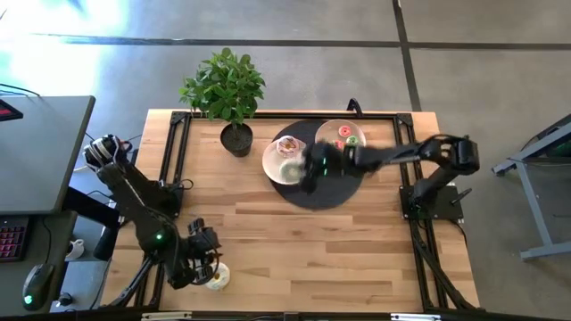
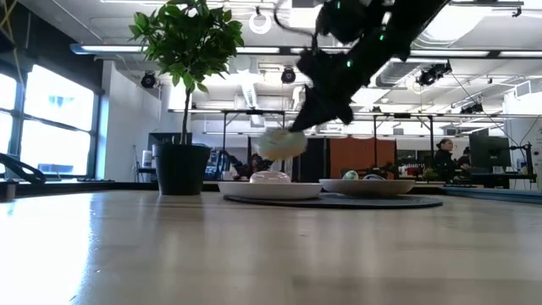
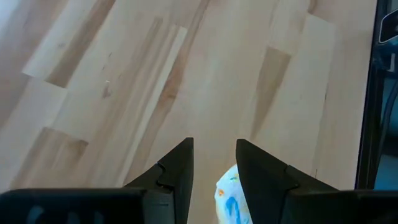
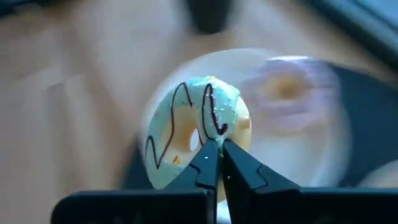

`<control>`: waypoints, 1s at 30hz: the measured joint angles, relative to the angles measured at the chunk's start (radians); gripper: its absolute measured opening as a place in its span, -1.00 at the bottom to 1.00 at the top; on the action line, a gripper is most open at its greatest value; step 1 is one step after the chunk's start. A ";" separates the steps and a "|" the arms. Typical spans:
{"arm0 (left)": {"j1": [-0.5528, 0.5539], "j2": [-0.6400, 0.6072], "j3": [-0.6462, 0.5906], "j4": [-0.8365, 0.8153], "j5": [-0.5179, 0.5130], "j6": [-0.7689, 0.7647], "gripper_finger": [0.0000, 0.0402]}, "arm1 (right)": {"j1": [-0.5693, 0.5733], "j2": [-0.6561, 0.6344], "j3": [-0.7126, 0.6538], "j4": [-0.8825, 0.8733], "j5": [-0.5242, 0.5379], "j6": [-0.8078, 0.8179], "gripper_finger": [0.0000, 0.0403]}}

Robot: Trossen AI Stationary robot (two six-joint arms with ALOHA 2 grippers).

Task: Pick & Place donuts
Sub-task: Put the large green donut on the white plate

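My right gripper hangs over the left white plate and is shut on the green-cream donut, which has dark drizzle lines. A pink donut lies on that plate. Tiny donuts lie on the right plate. My left gripper is open near the table's near-left corner. A white donut lies on the wood beneath its fingers, also seen as the white donut in the high view. My right gripper pinches the green-cream donut by the ring's rim between its two fingertips, coming slanting down from the table's right. The donut is lifted clear of the plate and hangs tilted on edge below the fingers.
Both plates rest on a round black mat at the table's far middle. A potted plant stands just left of them. A wide stretch of bare wood lies between the mat and the near edge.
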 joint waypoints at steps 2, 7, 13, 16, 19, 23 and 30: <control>0.000 0.000 -0.031 0.052 -0.003 0.000 -0.40 | -0.095 -0.003 0.000 -0.005 -0.022 -0.032 -0.97; 0.001 0.000 -0.080 0.116 -0.044 -0.001 -0.40 | -0.281 0.056 0.000 0.013 -0.232 -0.007 -0.95; 0.000 0.000 -0.084 0.124 -0.059 -0.004 -0.40 | -0.305 0.115 -0.002 0.013 -0.275 -0.030 -0.97; 0.001 0.000 -0.084 0.124 -0.062 -0.005 -0.40 | -0.300 0.119 -0.002 0.008 -0.275 -0.027 -0.95; 0.001 0.000 -0.084 0.125 -0.062 -0.007 -0.40 | -0.296 0.118 -0.001 0.003 -0.286 0.002 -0.94; 0.001 0.000 -0.084 0.124 -0.062 -0.006 -0.40 | -0.277 0.118 -0.001 -0.025 -0.272 -0.006 -0.94; 0.001 0.000 -0.085 0.117 -0.062 0.003 -0.40 | -0.229 0.117 -0.001 -0.049 -0.275 -0.077 -0.84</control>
